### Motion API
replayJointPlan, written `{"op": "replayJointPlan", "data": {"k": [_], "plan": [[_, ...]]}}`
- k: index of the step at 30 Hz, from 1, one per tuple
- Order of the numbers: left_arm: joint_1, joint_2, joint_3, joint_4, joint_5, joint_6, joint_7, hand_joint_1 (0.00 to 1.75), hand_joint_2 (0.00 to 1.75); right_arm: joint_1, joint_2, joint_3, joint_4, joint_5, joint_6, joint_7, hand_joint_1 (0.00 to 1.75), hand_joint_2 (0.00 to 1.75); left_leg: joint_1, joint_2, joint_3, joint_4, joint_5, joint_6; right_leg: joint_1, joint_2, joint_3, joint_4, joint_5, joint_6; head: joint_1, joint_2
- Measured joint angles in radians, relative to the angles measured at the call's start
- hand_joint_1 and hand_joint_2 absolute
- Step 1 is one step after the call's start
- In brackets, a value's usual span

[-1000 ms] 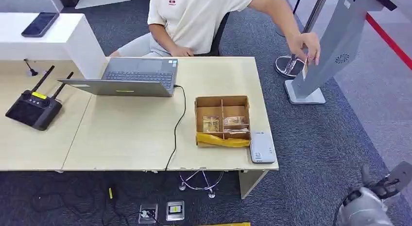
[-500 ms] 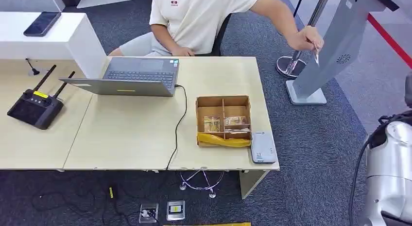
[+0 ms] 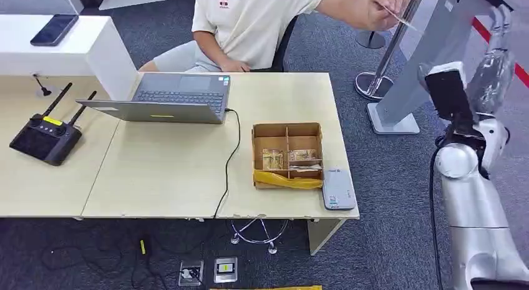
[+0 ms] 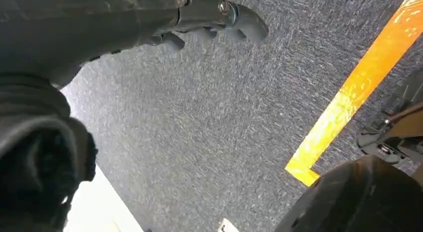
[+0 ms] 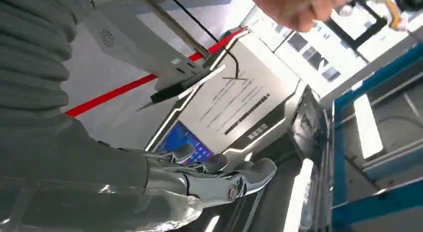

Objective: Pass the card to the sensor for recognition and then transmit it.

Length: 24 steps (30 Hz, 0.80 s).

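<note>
- The card (image 3: 401,19) is a thin, pale, flat rectangle seen almost edge-on; print on it cannot be read. A person's hand (image 3: 385,4) pinches it in the air, well beyond the desk's far right corner, just beside the slanted grey kiosk stand (image 3: 430,59).
- The robot's silver right arm rises past the desk's right edge, its right hand (image 3: 497,19) raised near the kiosk, fingers straight and spread, grasping nothing.
- The right wrist view shows what the head view hides: the kiosk's face, with a white printed panel (image 5: 239,105) and a blue lit screen (image 5: 184,139), and the person's hand (image 5: 299,7) above it.
- The left wrist view shows the left hand (image 4: 199,22) hanging over grey carpet beside an orange floor stripe (image 4: 349,97), fingers loosely extended, holding nothing.
- The light wooden desk (image 3: 156,178) carries an open grey laptop (image 3: 168,100) near its far edge, a black remote controller with antennas (image 3: 43,137) toward its left edge, and a brown cardboard divided box (image 3: 287,154) by its right edge, with a white card reader (image 3: 337,190) at the near right corner.
- The floor is dark grey carpet.
</note>
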Motion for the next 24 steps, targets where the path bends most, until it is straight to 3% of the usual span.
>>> {"op": "replayJointPlan", "data": {"k": [19,20,21,24], "plan": [[0.001,0.006,0.0,0.0,0.017,0.0,-0.003,0.0,0.0,-0.018,0.013,0.149,0.08,0.097,0.028,-0.015,0.0,1.75,0.0,0.0,-0.001,0.0,0.0,0.0,0.0,-0.001,-0.001,0.0,0.0,0.0,0.001,0.0],[0.001,0.006,0.0,0.0,0.017,0.0,-0.003,0.0,0.0,-0.02,0.015,0.153,0.084,0.098,0.028,-0.015,0.19,1.75,0.0,0.0,-0.001,0.0,0.0,0.0,0.0,0.0,-0.001,0.0,0.0,0.0,0.0,0.0],[0.001,0.006,0.0,0.0,0.019,0.0,-0.003,0.0,0.0,-0.02,0.016,0.156,0.087,0.098,0.028,-0.015,1.75,1.75,0.0,0.0,-0.001,0.0,0.0,0.0,0.0,0.0,-0.001,0.0,0.0,0.0,0.0,0.0],[0.001,0.006,0.0,0.0,0.023,0.0,-0.003,0.0,0.0,-0.023,0.02,0.164,0.1,0.099,0.031,-0.017,1.75,1.75,0.0,0.0,-0.001,0.0,0.0,0.0,0.0,0.0,-0.001,0.0,0.0,0.0,0.001,0.0]]}}
